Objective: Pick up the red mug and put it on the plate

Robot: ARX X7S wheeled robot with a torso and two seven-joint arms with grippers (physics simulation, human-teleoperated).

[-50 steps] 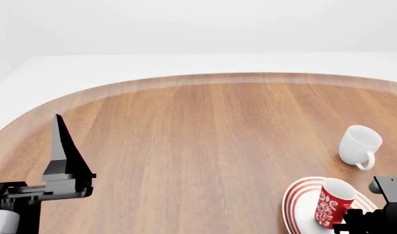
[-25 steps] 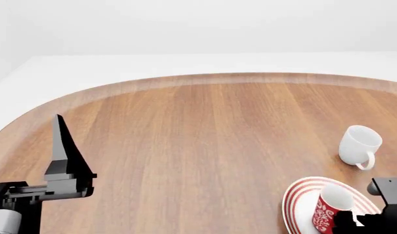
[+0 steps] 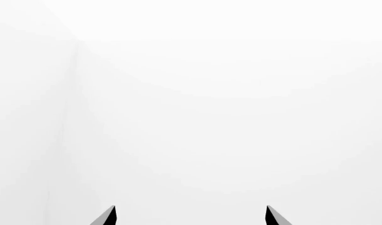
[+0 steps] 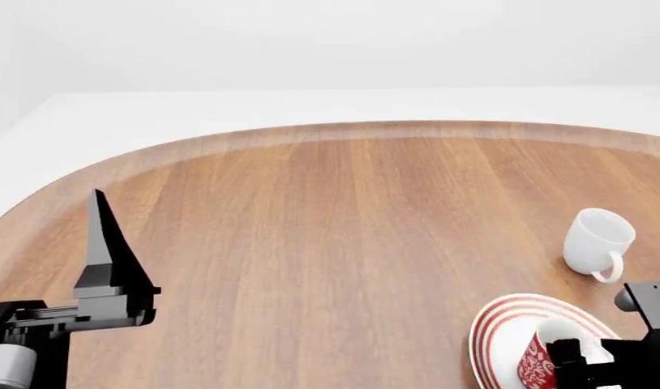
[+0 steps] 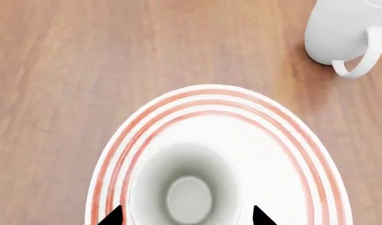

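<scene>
While straddling the red mug [image 4: 537, 361] over the plate [image 4: 501, 324], right hand [image 5: 186, 216] open around it, having let go. Placing step, nearly done: mug seated, hand only needs lifting straight up. Left hand [image 3: 189, 216] open, idle. White mug [image 4: 596, 241] stands apart on the counter [image 4: 330, 243]. No readable writing or brand anywhere

red mug [image 4: 537, 359]: upright, on plate | plate [image 4: 503, 324]: red-ringed, on table
</scene>
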